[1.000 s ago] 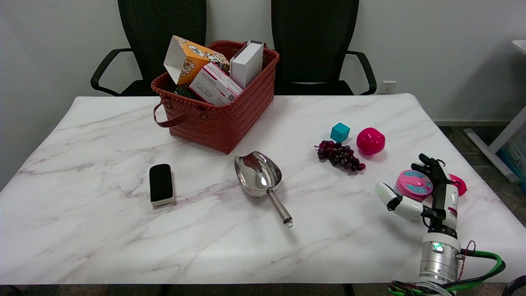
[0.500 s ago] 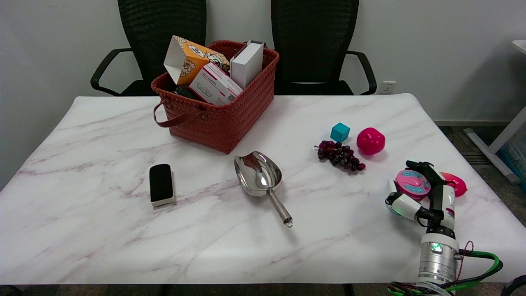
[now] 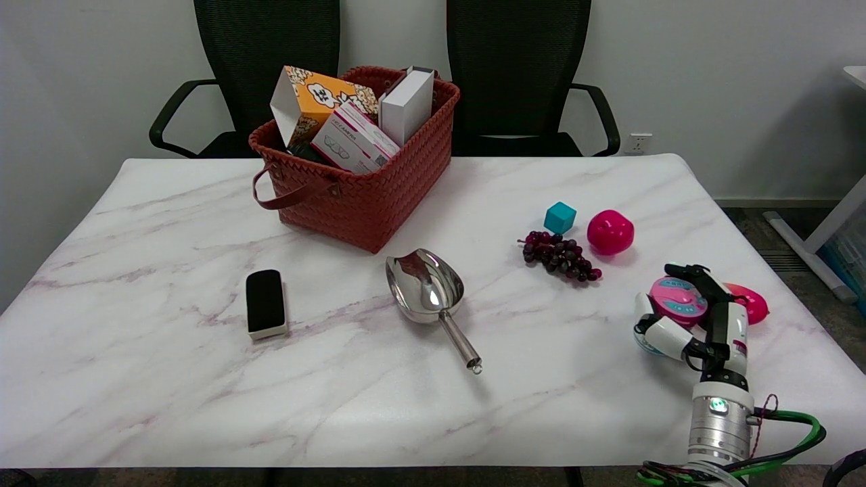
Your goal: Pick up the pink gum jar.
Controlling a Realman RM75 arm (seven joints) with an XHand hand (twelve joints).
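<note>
Pink gum jar (image 3: 678, 302), that is the one to watch, and it sits near the right edge of the desk (image 3: 203, 379), its round lid tipped a little toward the camera. The right hand (image 3: 690, 318) is wrapped around it: the white thumb presses against the jar's left side, the black fingers (image 3: 697, 276) curl over its far and right side. So the hand grips the jar; whether the jar's base is touching the desk or just clear of it, I cannot tell from here. Just beside the hand on the right lies a rounded pink fruit (image 3: 751, 303), partly hidden by the fingers.

Further back, a pink ball (image 3: 610, 232) rests near a teal cube (image 3: 560, 218), and a bunch of dark grapes (image 3: 560, 256) lies just in front of the cube. In the middle of the desk a shiny metal scoop (image 3: 429, 291) points its handle toward the near edge. To the left, a black eraser block (image 3: 265, 302) lies flat. At the back stands a red woven basket (image 3: 379, 196), stuffed with boxes, an orange one (image 3: 318, 98) tilted at the top. Two black chairs (image 3: 521, 74) wait behind the desk.
</note>
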